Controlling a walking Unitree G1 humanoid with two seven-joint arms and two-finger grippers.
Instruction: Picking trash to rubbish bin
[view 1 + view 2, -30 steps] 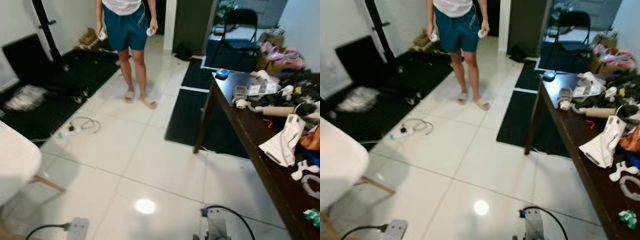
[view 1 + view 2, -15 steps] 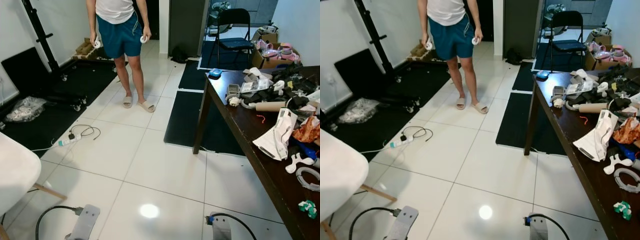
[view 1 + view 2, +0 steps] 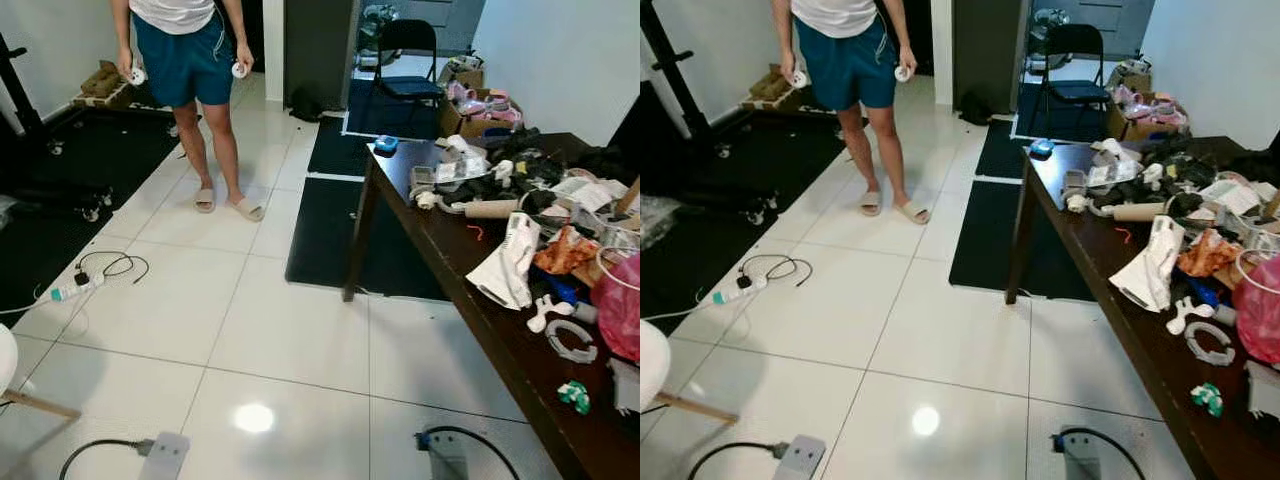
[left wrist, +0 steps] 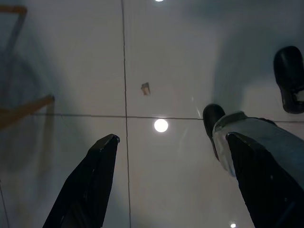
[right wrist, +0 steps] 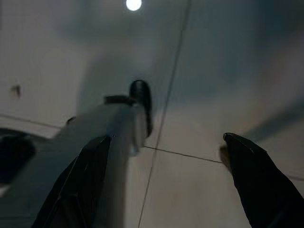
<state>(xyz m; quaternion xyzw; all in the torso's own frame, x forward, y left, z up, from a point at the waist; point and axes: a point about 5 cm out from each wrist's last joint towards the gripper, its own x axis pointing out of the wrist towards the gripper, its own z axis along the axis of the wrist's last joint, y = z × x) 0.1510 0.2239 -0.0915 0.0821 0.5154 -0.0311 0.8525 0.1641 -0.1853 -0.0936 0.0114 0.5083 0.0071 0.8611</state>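
A dark wooden table (image 3: 470, 330) runs along the right, piled with clutter. On it lie a crumpled white paper bag (image 3: 505, 270), an orange wrapper (image 3: 565, 250), a pink bag (image 3: 620, 310) and a small green scrap (image 3: 574, 395) near the front. Both arms hang low at the near edge of the eye views. My left gripper (image 4: 172, 137) is open over the white tiles, nothing between its fingers; a tiny scrap (image 4: 145, 88) lies on the floor beyond it. My right gripper (image 5: 165, 139) is open too, beside my own leg (image 5: 95, 142).
A person (image 3: 185, 60) stands at the far left holding white controllers. A power strip with cable (image 3: 85, 285) lies on the tiles, black mats (image 3: 320, 230) lie beyond, and a folding chair (image 3: 405, 60) stands at the back. A white chair's edge (image 3: 5, 360) is near left.
The whole picture has shifted: the camera has turned right, bringing more of the table in and pushing the white chair and the person leftward. Both arms still hang.
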